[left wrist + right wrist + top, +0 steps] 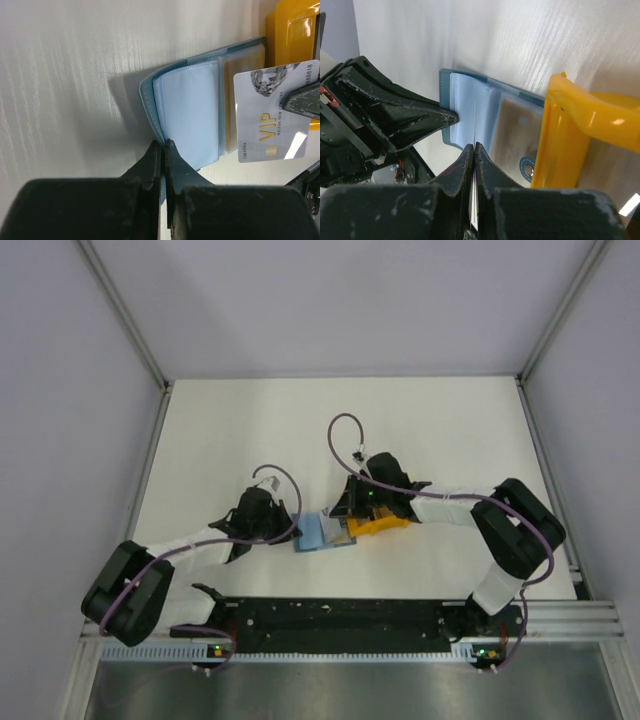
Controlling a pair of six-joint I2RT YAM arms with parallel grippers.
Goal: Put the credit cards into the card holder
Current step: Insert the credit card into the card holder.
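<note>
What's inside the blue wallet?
The wallet holds pale blue see-through pockets; one shows something tan, maybe a card. The white VIP card and orange rack hide the rest.

This is looking like a robotics lab test cell, not a home or shop. A white-sleeved black jointed robot arm [187,552] and its twin [450,502] are sitting bolted to a long black metal rail [340,612] at the near edge of a white wood-grain counter [250,430]. Plain pale grey wall panels [60,440] are boxing it in between slim aluminium frame posts [125,315]. Thin purple cables [345,417] are looping loose, and small status lights [483,651] are glowing.
</note>
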